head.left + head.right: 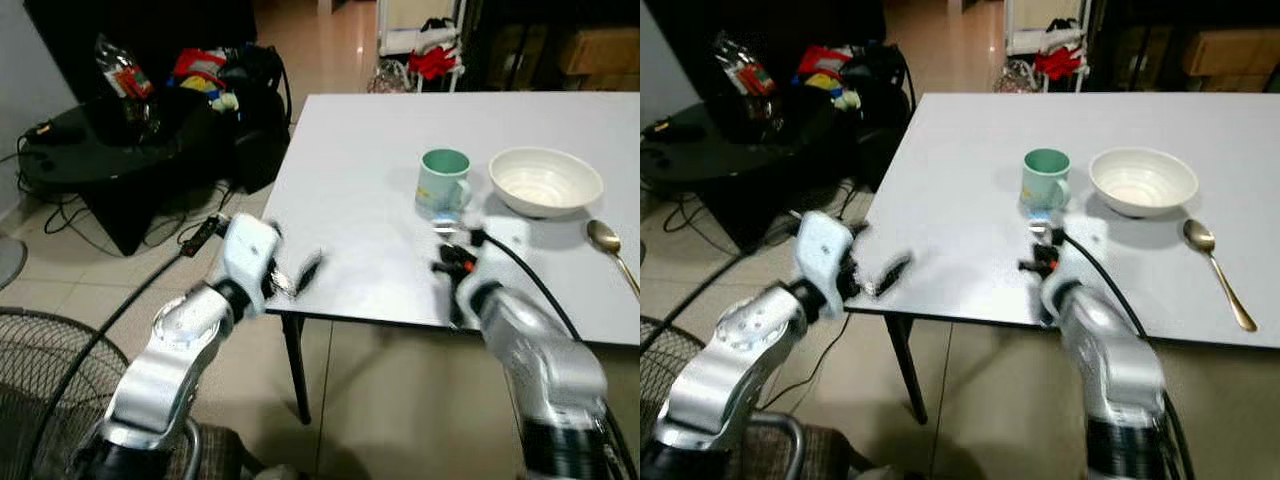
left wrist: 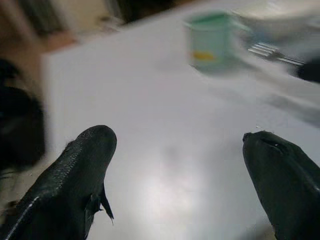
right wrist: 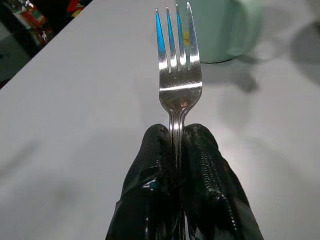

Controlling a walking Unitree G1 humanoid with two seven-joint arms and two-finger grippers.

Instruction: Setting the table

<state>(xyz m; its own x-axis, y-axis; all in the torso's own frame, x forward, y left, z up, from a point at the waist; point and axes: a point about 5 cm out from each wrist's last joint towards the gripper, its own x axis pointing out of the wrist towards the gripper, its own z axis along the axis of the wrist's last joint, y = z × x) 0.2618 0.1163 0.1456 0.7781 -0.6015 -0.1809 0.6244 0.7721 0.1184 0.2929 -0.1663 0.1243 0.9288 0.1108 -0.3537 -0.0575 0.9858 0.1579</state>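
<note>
Fork pinched over a white table

The steel fork (image 3: 179, 75) is clamped by its handle in the closed right gripper (image 3: 177, 145), above the near edge of the smooth white table (image 1: 360, 170), tines toward a green mug (image 1: 443, 183). Right: round white bowl (image 1: 545, 181), gold spoon (image 1: 610, 250). Left gripper (image 2: 185, 170) spread wide, empty. Tiled floor (image 1: 60, 270).

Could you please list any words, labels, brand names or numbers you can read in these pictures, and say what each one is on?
No text can be read.
Green mug: a yellowish patch on its side in the left wrist view, too blurred to read.
Snack packets on the dark side table: coloured printing, too small to read.
Bowl, spoon, and fork in the right gripper: no markings visible.
</note>
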